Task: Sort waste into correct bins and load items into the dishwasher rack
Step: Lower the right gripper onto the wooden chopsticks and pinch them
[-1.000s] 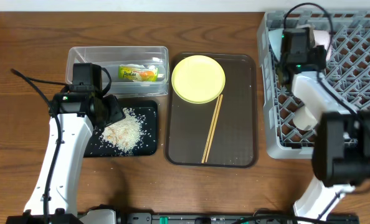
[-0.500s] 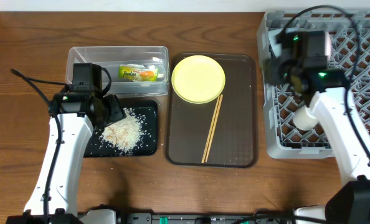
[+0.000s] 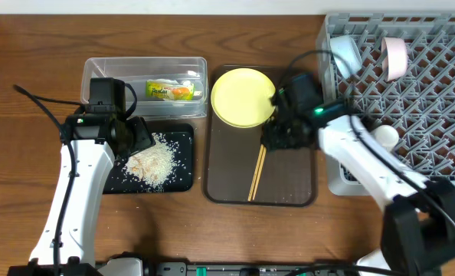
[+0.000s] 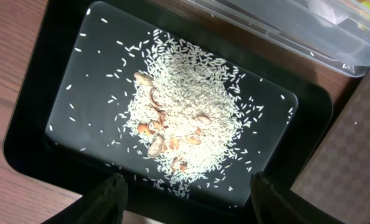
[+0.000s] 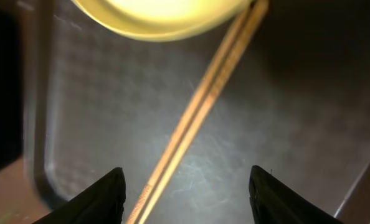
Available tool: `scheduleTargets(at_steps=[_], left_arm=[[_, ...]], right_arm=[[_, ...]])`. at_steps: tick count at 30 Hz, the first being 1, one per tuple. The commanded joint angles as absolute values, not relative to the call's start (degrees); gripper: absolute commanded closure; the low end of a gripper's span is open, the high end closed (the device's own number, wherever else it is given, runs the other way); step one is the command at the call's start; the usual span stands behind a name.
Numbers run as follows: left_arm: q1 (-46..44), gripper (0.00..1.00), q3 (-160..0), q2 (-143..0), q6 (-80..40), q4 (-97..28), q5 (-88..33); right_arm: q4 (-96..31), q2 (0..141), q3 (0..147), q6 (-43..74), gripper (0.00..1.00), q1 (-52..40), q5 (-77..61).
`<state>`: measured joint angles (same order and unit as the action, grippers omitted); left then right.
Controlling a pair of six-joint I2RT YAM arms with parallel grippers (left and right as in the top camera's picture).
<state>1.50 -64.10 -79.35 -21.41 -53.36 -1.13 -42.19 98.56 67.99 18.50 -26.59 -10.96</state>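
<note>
On brown tray [image 3: 290,178]: chopsticks [image 3: 257,169] beside yellow plate [image 3: 243,97]

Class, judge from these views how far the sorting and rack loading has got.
Done: snack wrapper in the clear tub, rice in the black tray, light blue bowl, pale bowl and cup in the dishwasher rack. In hand: the right gripper hovers open over the chopsticks. Left: chopsticks and yellow plate, on the brown tray.

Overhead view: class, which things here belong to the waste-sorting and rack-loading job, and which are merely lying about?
Belong to the job:
snack wrapper, rice heap, clear tub, black tray, yellow plate, chopsticks, white cup, light blue bowl, pale bowl, dishwasher rack.

Just lying about:
brown serving tray, wooden table.
</note>
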Motion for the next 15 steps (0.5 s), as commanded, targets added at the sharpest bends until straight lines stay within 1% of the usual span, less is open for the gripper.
scheduleTargets(at_steps=[1, 7, 15], left_arm=[[1.76, 0.33, -63.99, -79.31, -21.96, -53.47, -0.84], [1.76, 0.33, -63.99, -79.31, -21.96, -53.47, -0.84], [1.76, 0.33, -63.99, -79.31, -21.96, -53.47, -0.84]], right_arm=[[-41.76, 101.3, 67.37, 23.88, 0.4, -29.32, -2.72], [-40.69, 106.19, 67.37, 27.68, 0.41, -32.32, -1.65], [-41.04, 108.95, 67.37, 28.8, 0.42, -32.69, -0.86]])
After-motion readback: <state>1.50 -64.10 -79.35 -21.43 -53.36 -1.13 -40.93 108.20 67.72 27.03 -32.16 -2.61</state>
